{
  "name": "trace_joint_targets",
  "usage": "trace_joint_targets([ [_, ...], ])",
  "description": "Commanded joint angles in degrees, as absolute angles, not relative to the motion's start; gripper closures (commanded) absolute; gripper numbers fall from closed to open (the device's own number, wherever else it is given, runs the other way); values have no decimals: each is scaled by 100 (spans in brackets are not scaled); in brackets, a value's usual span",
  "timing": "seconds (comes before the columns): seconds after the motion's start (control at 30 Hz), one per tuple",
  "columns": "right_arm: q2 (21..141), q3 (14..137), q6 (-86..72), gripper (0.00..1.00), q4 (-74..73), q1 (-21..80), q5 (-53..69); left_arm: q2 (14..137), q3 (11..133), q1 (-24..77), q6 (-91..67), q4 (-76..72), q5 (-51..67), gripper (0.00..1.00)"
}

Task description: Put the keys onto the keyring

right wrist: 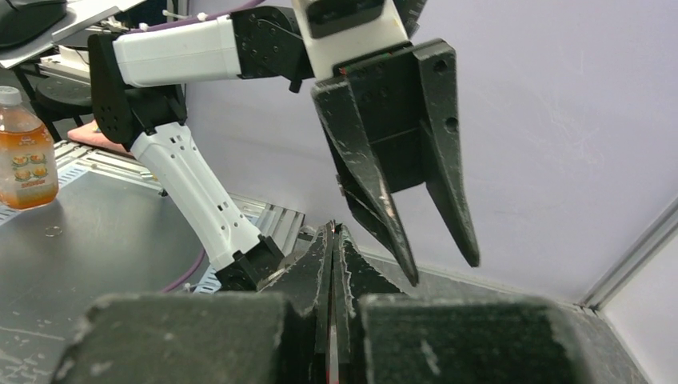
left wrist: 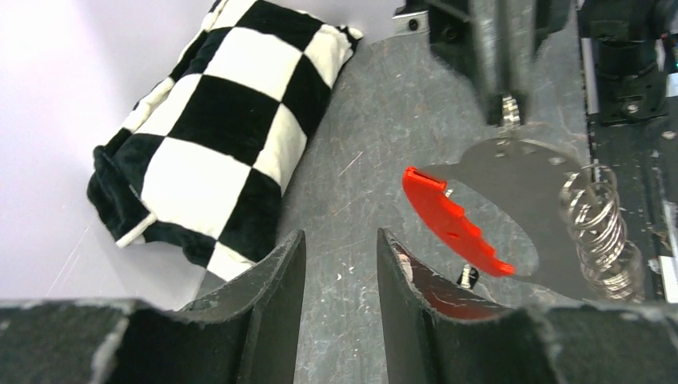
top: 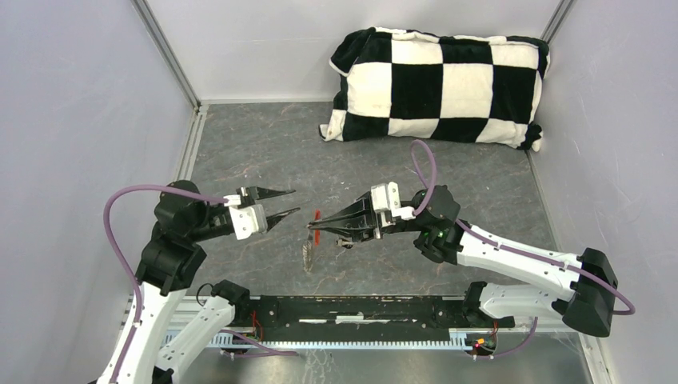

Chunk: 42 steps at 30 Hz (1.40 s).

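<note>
The left hand [top: 294, 201] hangs released and empty over the table [top: 264, 152], its jaws apart and aimed at the right hand [top: 314, 228]. That hand is clenched on the keyring [top: 309, 253] and holds it in the air by its grey metal part, with the silver rings [left wrist: 598, 232] dangling loose below. The grip appears to be a thin pinch on the metal part's edge. If the left hand closes in off-line, it could twist the metal part out of that pinch or set the rings swinging, and the keyring would drop to the table. The two hands stand near each other, fingertip to fingertip, so a hasty approach also risks a knock between them. A small dark object [top: 345, 242] on the table under the right hand may be one of the keys, though neither key can be told for certain. Anything that tiny would be easy to nudge away or miss. A checkered pillow [top: 436, 84] lies well apart at the far wall.
</note>
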<state>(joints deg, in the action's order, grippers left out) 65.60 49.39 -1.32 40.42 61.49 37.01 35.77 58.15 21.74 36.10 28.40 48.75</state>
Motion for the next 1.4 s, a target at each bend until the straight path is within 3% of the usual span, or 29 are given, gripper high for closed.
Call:
trace_joint_targets([
  [0.0,6373,5054,93,99,3979,6163,3301,3485,6053,2188,3935,3246,5403,55],
  [0.3,6412,4828,-323,99,4525,6168,3269,3772,6067,2189,3198,3588,6885,63],
  [0.57,6570,4670,-716,99,5013,6170,3302,3782,5627,2189,1425,1860,7014,69],
  [1.13,6908,4658,-1185,99,5662,6204,3357,3718,5492,2190,1117,1763,7119,70],
  [1.37,7033,4619,-1441,99,6011,6250,3331,3691,5397,2194,1199,1766,6969,79],
])
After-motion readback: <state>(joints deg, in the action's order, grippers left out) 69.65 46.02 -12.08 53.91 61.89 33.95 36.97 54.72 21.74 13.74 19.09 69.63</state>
